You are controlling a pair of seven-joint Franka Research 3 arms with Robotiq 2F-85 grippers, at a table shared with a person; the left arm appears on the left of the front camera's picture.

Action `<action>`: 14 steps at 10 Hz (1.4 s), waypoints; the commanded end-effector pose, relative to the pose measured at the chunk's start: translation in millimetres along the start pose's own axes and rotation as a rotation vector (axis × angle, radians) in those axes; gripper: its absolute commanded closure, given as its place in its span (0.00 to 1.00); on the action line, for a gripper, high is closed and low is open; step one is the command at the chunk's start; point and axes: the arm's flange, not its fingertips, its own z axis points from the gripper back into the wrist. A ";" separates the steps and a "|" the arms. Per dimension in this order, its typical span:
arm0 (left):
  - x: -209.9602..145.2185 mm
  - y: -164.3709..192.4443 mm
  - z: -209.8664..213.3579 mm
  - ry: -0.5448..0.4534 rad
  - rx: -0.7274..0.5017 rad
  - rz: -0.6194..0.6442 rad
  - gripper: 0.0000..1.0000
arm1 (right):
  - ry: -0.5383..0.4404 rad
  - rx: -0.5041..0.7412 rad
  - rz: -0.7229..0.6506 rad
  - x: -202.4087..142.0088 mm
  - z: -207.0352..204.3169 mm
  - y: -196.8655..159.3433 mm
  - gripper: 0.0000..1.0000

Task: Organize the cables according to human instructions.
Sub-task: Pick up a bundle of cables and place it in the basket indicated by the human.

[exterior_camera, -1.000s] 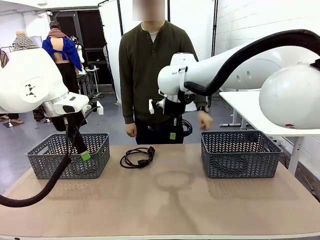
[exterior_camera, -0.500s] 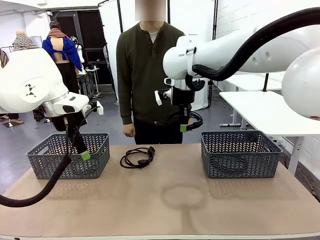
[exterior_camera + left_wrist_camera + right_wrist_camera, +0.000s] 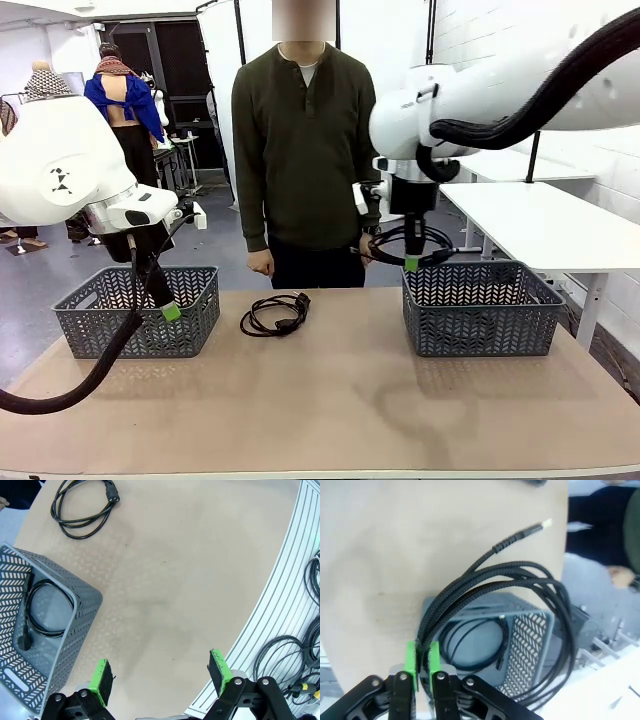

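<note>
The right end effector (image 3: 411,262) is squeezed tight on a looped cable (image 3: 392,238), up over the right basket (image 3: 480,320). The left end effector (image 3: 161,672) is wide apart, holding nothing, near the left basket (image 3: 80,325). A second cable (image 3: 275,313) lies on the tabletop (image 3: 330,400).

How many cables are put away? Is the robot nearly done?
Two look done: one thin black coiled cord lies in the grey plastic basket on the robot's left, another such cord in the grey basket on its right. In hand: the right gripper is shut on a braided black cable loop above that basket. Left: one black cord on the tan table; the left gripper hangs open.
</note>
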 end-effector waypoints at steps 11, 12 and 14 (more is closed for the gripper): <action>0.5 -0.3 1.7 0.003 -0.002 0.000 0.00 | 0.003 -0.014 -0.051 -60.5 -10.7 -8.1 1.00; 0.5 -0.3 1.7 0.003 -0.002 0.000 0.00 | 0.038 -0.015 -0.028 -63.4 -12.2 -11.6 1.00; 0.5 -0.3 1.7 0.003 -0.002 0.000 0.00 | 0.084 0.011 0.010 -84.5 -19.4 -23.4 1.00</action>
